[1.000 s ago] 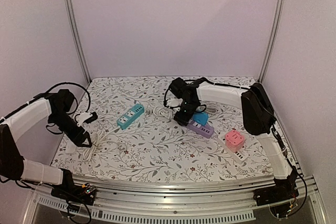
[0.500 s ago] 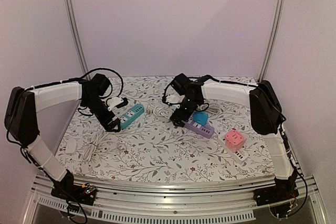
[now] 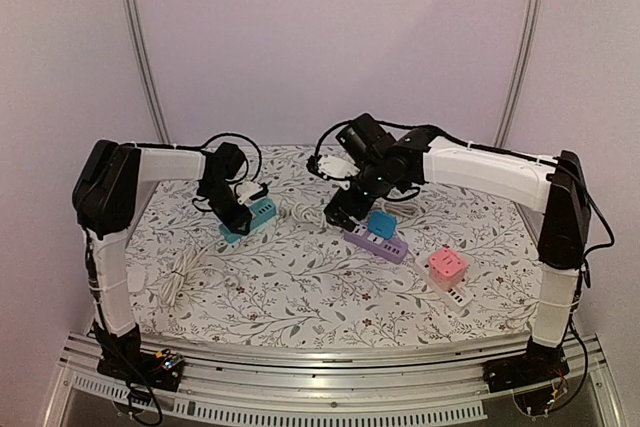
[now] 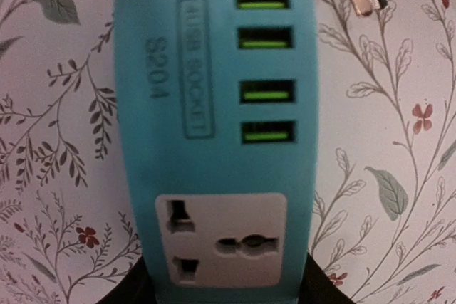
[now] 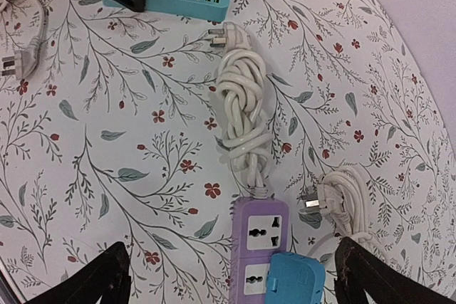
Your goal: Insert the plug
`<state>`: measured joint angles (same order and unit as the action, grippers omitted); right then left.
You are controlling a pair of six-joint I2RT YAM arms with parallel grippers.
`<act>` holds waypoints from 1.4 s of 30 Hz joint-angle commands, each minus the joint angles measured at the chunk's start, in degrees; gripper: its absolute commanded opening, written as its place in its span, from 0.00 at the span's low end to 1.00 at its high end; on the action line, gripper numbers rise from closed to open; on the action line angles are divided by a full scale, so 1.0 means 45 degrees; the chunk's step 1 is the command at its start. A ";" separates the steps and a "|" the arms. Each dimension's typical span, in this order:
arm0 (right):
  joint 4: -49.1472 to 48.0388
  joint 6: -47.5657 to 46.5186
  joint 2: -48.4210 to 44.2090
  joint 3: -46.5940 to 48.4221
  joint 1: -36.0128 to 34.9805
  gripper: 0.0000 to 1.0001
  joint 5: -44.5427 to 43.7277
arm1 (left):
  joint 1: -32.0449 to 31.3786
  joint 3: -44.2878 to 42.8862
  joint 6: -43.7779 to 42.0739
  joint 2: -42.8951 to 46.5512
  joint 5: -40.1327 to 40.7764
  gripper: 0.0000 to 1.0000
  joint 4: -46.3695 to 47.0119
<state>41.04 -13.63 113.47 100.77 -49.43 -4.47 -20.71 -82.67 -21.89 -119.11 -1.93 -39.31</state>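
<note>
Right claw hangs high, gaping wide; left claw sits low

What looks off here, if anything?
Nothing damaged or spilled. One oddity: the white plug lies loose on the table beside the teal strip, whose socket is empty. The left end effector straddles that strip's socket end; the right end effector hangs open over the purple strip.

On the flowered bench, a pink cube socket sits at four o'clock, touching a white block. Metal posts rise at eleven and one o'clock.
</note>
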 commanded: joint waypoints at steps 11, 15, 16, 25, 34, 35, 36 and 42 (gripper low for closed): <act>-0.2531 0.2020 -0.5066 -0.4436 -0.0631 0.99 -0.0839 | -0.3043 0.5312 -0.2221 0.3786 -0.2101 0.05 -0.1100; -0.2730 0.2255 -0.5826 -0.4954 -0.0814 0.99 -0.1013 | -0.4881 0.6655 -0.2486 0.4581 -0.1847 0.07 -0.0494; -0.2717 0.2278 -0.5919 -0.5045 -0.0852 0.99 -0.1120 | -0.5358 0.6685 -0.2326 0.4526 -0.1691 0.08 -0.0304; -0.2307 0.2969 -0.6328 -0.5385 -0.1281 0.99 -0.1439 | -0.6756 0.5400 -0.1988 0.3862 -0.1940 0.78 -0.1053; -0.2352 0.3449 -0.6597 -0.5621 -0.1637 0.99 -0.1268 | -0.4904 0.2718 -0.1182 0.5752 -0.1285 1.00 -0.3384; -0.2329 0.3503 -0.6601 -0.5617 -0.1725 0.99 -0.1257 | -0.4323 0.2507 -0.0982 0.5932 -0.0894 0.99 -0.3661; -0.2321 0.3557 -0.6646 -0.5616 -0.1791 0.99 -0.1253 | -0.3896 0.2385 -0.0800 0.6114 -0.0449 0.99 -0.3910; -0.2259 0.4283 -0.6797 -0.5478 -0.2151 0.99 -0.1123 | -0.0383 0.3484 -0.0738 0.8403 0.0967 1.00 -0.5221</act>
<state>30.06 2.42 85.08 75.83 -58.02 -9.93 -30.92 -71.42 -25.71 -87.57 -2.13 -54.76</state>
